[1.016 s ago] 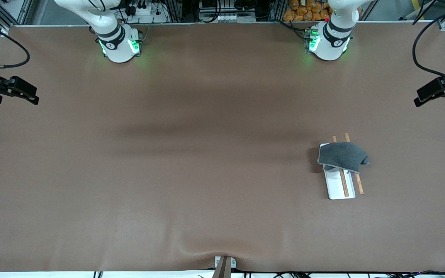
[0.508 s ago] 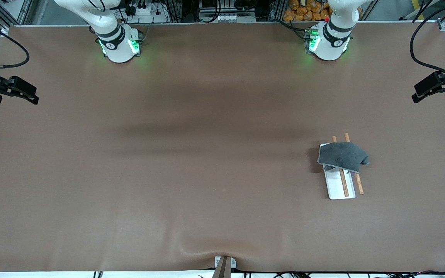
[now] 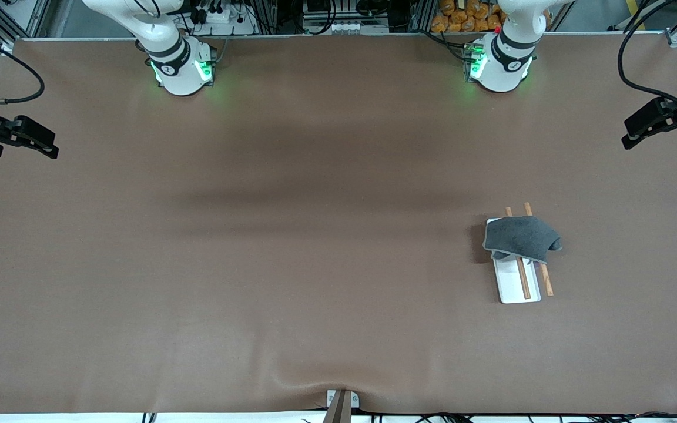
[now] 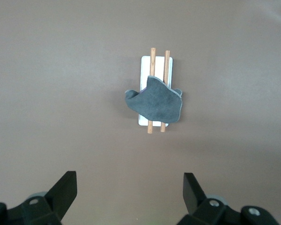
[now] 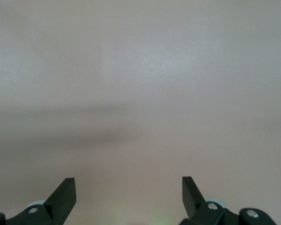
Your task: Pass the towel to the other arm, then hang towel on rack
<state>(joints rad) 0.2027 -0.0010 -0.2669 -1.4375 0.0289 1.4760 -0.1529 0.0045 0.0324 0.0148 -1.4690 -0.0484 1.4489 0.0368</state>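
Observation:
The dark grey towel (image 3: 520, 238) lies draped over two wooden bars of a small rack (image 3: 518, 289) with a white base, toward the left arm's end of the table. In the left wrist view the towel (image 4: 157, 104) covers part of the rack (image 4: 152, 58), well clear of the fingers. My left gripper (image 3: 629, 135) hangs open and empty over the table's edge at the left arm's end, apart from the towel. My right gripper (image 3: 52, 145) waits open and empty over the right arm's end, and the right wrist view shows only bare brown table beyond it (image 5: 129, 187).
A brown mat (image 3: 291, 264) covers the whole table. Both arm bases (image 3: 183, 70) (image 3: 500, 67) stand along the edge farthest from the front camera. A small metal bracket (image 3: 341, 402) sits at the nearest edge. Black cables (image 3: 632, 76) loop above the left gripper.
My left gripper has drifted a little inward over the table and toward the bases' side. The right gripper, the towel and the rack have not moved.

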